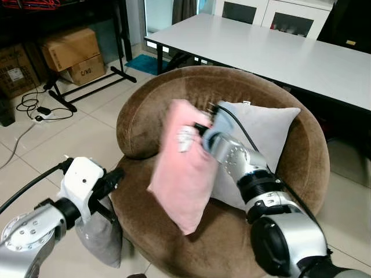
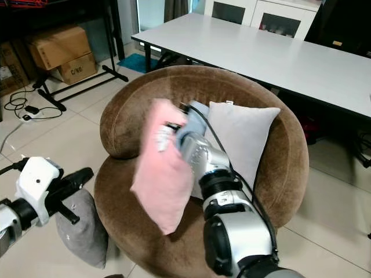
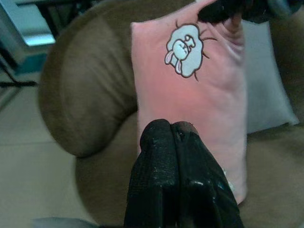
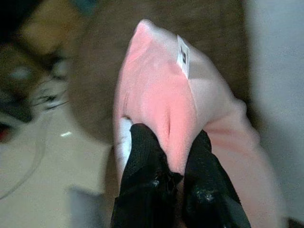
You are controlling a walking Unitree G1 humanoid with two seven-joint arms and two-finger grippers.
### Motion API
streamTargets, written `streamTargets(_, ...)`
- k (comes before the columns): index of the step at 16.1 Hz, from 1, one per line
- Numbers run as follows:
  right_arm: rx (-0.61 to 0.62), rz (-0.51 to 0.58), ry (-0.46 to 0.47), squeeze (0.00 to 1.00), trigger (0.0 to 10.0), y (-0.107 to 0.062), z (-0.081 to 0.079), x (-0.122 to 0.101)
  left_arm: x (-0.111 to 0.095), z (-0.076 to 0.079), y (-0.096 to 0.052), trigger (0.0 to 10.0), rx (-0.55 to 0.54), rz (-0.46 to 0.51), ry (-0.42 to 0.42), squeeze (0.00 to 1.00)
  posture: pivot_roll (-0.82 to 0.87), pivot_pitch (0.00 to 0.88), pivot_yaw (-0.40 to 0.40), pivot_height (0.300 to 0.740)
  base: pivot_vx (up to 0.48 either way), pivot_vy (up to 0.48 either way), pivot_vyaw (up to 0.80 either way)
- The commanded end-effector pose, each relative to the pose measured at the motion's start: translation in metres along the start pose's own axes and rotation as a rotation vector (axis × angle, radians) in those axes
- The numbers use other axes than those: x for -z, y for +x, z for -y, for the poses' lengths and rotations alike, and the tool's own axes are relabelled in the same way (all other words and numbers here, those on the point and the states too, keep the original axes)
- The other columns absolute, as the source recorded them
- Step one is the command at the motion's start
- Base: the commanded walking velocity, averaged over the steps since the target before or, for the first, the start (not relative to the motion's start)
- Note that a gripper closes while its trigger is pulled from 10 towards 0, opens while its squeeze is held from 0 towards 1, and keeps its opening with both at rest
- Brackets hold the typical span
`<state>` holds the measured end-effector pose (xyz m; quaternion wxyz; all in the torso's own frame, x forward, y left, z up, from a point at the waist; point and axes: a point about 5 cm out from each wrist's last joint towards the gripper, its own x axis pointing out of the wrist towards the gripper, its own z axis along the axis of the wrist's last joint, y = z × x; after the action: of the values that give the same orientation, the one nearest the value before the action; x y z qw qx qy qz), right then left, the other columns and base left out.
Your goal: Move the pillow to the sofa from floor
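Pinching the upper edge of a pink pillow (image 1: 184, 168), the right end effector (image 4: 167, 156) holds it upright over the seat of a round brown sofa (image 1: 145, 124), its two black fingers pressed into a fold of the soft fabric near the top corner. The pillow hangs from that grip, its lower corner down at the sofa's seat cushion, its flat face turned toward 9 o'clock. A cartoon sheep patch (image 3: 184, 49) is stitched on that face, and a small white label (image 4: 183, 57) sits on the seam at the top edge.

Behind the pink pillow, toward 1 o'clock, a pale grey square cushion (image 1: 264, 130) leans against the sofa's curved, velvety backrest. The left end effector (image 3: 173, 180) hovers beside the sofa's front edge at 8 o'clock, its black fingers pressed together and holding nothing. Just below it a darker grey cushion (image 2: 81, 231) rests on the tiled floor (image 1: 87, 124), against the sofa's base.

A long white desk (image 1: 278, 52) stands beyond the sofa at 12 o'clock. Cardboard boxes (image 1: 72, 55) and a black metal stand (image 1: 87, 87) sit at 10 o'clock.
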<state>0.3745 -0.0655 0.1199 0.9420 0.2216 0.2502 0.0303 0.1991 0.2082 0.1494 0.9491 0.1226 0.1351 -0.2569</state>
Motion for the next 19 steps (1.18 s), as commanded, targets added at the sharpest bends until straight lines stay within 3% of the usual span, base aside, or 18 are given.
streamTargets(1,0.072,0.081,0.005,0.00,10.0,0.000,0.015,-0.015,-0.003,0.002,-0.003,10.0,0.028,0.014,-0.031,0.00,0.08,0.000,-0.062,0.740,0.000,0.000,0.00)
streamTargets(2,0.115,0.090,0.020,0.00,10.0,0.001,0.027,-0.016,-0.002,0.004,-0.003,10.0,0.041,0.013,-0.052,0.00,0.08,0.000,-0.065,0.740,0.000,0.000,0.00)
streamTargets(5,0.360,0.106,0.025,0.00,10.0,-0.001,0.082,-0.007,0.004,0.009,-0.006,10.0,0.111,-0.029,-0.151,0.00,0.06,0.000,-0.053,0.740,0.000,0.000,0.00)
streamTargets(7,0.412,0.122,0.036,0.00,10.0,-0.004,0.098,-0.003,0.006,0.008,-0.007,10.0,0.135,-0.058,-0.143,0.00,0.05,0.000,-0.048,0.740,0.000,0.000,0.00)
streamTargets(8,0.414,0.141,0.070,0.00,10.0,-0.004,0.101,-0.004,0.003,0.005,-0.007,10.0,0.130,-0.054,-0.133,0.00,0.05,0.000,-0.044,0.740,0.000,0.000,0.00)
streamTargets(10,0.389,0.153,0.045,0.00,10.0,-0.004,0.102,-0.007,-0.001,-0.004,-0.009,10.0,0.104,-0.045,-0.124,0.00,0.05,0.000,-0.043,0.740,0.000,0.000,0.00)
streamTargets(11,0.383,0.152,-0.064,0.78,10.0,-0.004,0.101,-0.008,-0.001,-0.005,-0.009,10.0,0.108,-0.049,-0.130,0.00,0.05,0.000,-0.043,0.740,0.000,0.000,0.00)
streamTargets(12,0.348,0.163,-0.074,1.00,10.0,-0.003,0.099,-0.010,0.000,-0.004,-0.010,10.0,0.114,-0.054,-0.132,0.00,0.06,0.000,-0.046,0.740,0.000,0.000,0.00)
streamTargets(15,0.338,0.274,-0.124,1.00,10.0,-0.006,0.100,-0.029,0.000,-0.002,-0.010,10.0,0.120,-0.060,-0.125,0.00,0.06,0.000,-0.053,0.740,0.000,0.000,0.00)
streamTargets(18,0.320,0.386,-0.111,1.00,10.0,-0.011,0.102,-0.054,-0.003,-0.005,-0.008,10.0,0.081,-0.041,-0.088,0.00,0.05,0.000,-0.049,0.740,0.000,0.000,0.00)
streamTargets(19,0.274,0.431,-0.189,0.00,10.0,-0.014,0.101,-0.065,-0.007,-0.012,-0.002,10.0,-0.013,-0.021,-0.041,0.00,0.05,0.000,-0.046,0.740,0.000,0.000,0.00)
